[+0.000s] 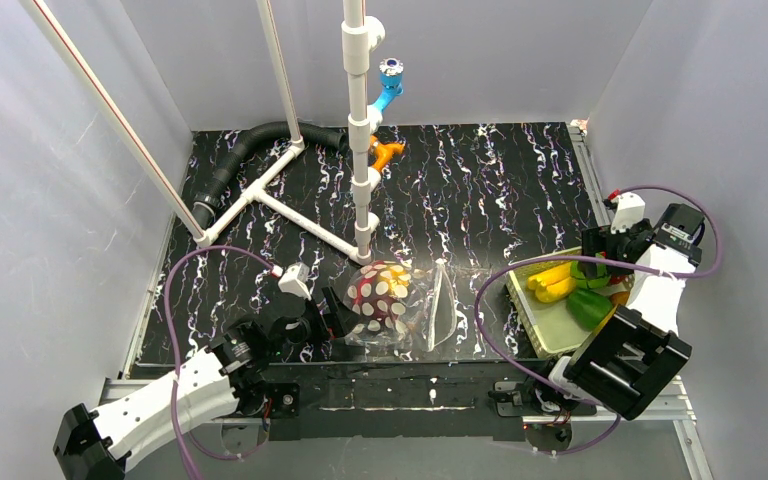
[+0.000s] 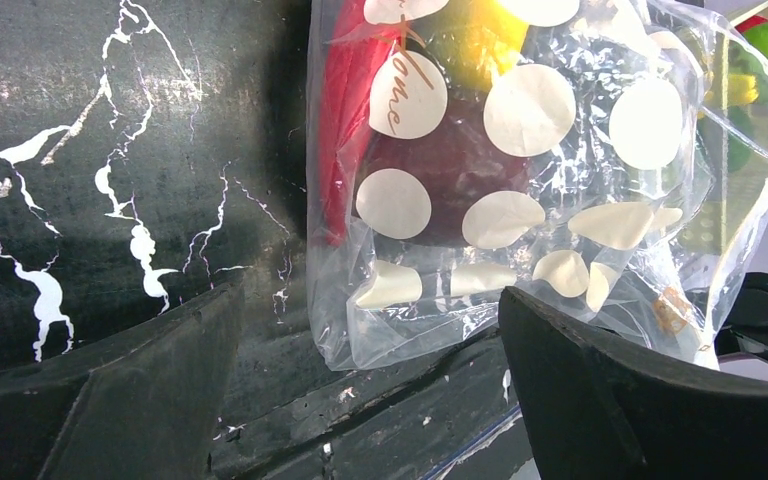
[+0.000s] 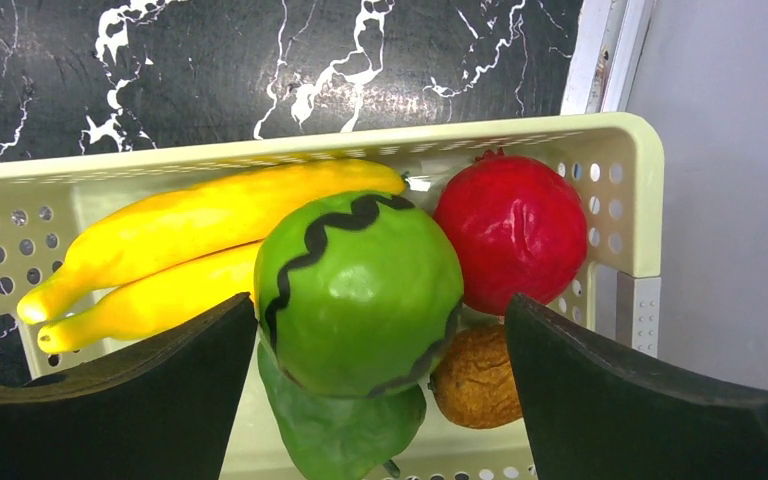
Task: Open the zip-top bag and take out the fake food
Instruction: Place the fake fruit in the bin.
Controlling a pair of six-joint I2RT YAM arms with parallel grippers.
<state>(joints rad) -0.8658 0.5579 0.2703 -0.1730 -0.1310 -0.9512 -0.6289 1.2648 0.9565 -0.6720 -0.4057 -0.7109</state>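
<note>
The clear zip-top bag [image 1: 385,300] with whitish dots lies near the table's front edge, with red and yellow fake food [image 2: 440,150] still inside it. My left gripper [image 1: 317,312] stands open just left of the bag. In the left wrist view the bag's bottom corner [image 2: 390,320] reaches between the wide-apart fingers [image 2: 120,400] without being pinched. My right gripper [image 3: 380,390] hangs open over the pale mesh basket [image 3: 620,200]. In the basket lie yellow bananas [image 3: 200,240], a green striped ball [image 3: 360,290], a red fruit [image 3: 515,235], a brown piece [image 3: 475,380] and a green pepper [image 3: 340,430]. The ball sits between the fingers, ungripped.
A white pipe frame [image 1: 290,205] with an upright post [image 1: 362,150] stands at the back, carrying blue [image 1: 390,85] and orange [image 1: 385,152] fittings. A black hose [image 1: 245,150] curves at the back left. Grey walls close in on three sides. The basket [image 1: 550,340] sits at the right front.
</note>
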